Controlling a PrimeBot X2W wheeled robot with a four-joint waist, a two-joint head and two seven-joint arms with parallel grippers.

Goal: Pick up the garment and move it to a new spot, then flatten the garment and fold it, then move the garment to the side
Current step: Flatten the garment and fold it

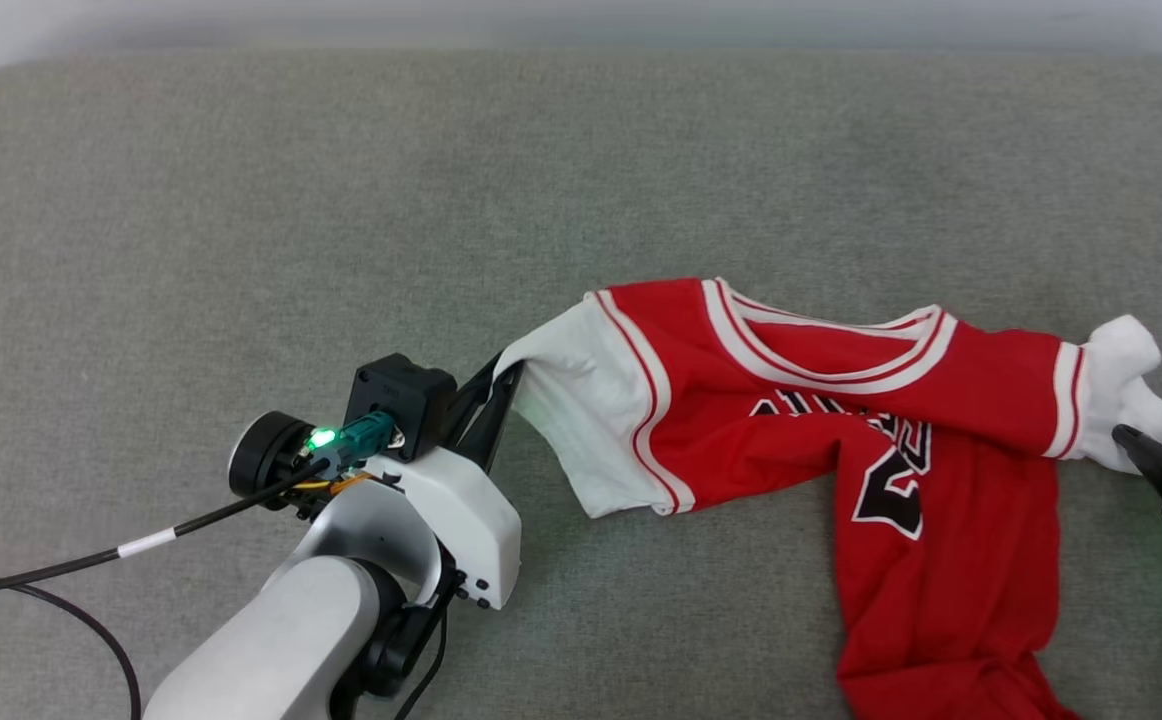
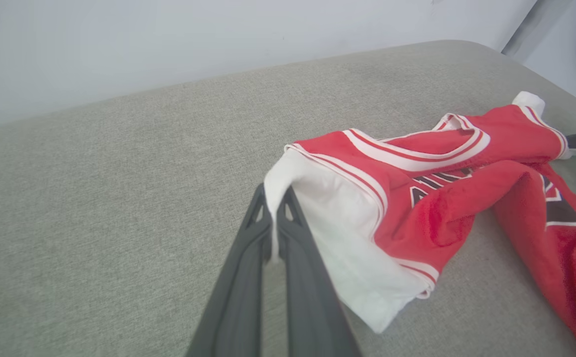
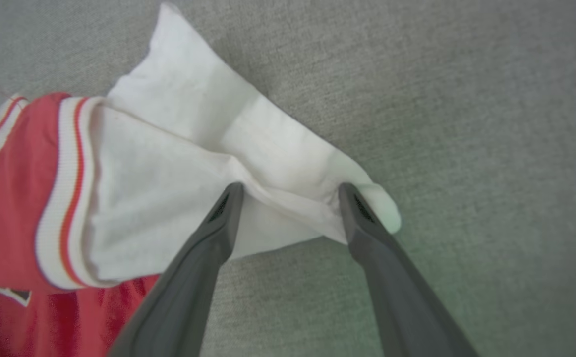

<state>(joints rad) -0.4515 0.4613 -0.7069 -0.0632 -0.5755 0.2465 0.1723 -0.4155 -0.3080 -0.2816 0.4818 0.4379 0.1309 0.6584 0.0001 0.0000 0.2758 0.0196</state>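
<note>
Gripper on the left arm [image 1: 509, 375], left of centre in the head view, is pressed together on the edge of one white sleeve of the garment [image 1: 791, 420]. The right gripper [image 3: 290, 191], at the right edge, stands spread, its tips against the other sleeve. The garment lies rumpled on the grey padded surface [image 1: 341, 200], from centre to lower right.

Head: high, looking steeply down on grey surface [image 1: 341, 200]. Left wrist: low, near, facing right across garment [image 2: 417, 208]. Right wrist: close over right sleeve [image 3: 169, 188] (garment shared throughout).
</note>
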